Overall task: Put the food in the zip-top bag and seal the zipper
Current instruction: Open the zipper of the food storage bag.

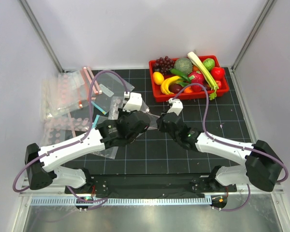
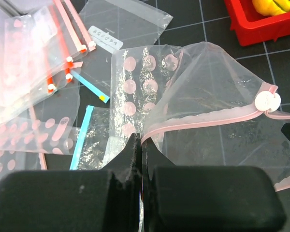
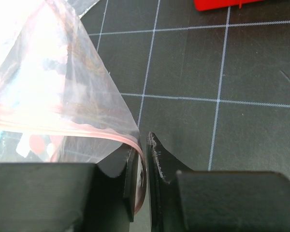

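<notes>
Nearest, at the front edge of the desk [image 1: 232, 123], the two arms reach inward and meet over the middle of the dark grid mat. Between them the zip-top bag [image 2: 208, 77] is lifted off the desk, empty and crumpled. The left claw [image 2: 139, 141] is pressed fully together on the bag, the pink zipper [image 2: 208, 120] coming out from between its fingers and running to a small white slider [image 2: 267, 101]. The right claw [image 3: 144, 145] stands only a narrow slit apart; the bag's pink edge lies in that slit against one finger, with the other finger clear of it. Beyond the left claw, a loose pile of spare bags [image 1: 63, 94] with pink, red and blue strips covers the far left of the desk. Farthest back on the right sits the red tray [image 1: 157, 95], well apart from the bag, with all the food in it: the lemon [image 1: 158, 78], the celery stalk [image 1: 203, 67] lying across the top, and the apple [image 1: 217, 73], beside a banana [image 1: 169, 86] and purple grapes [image 1: 163, 63].
</notes>
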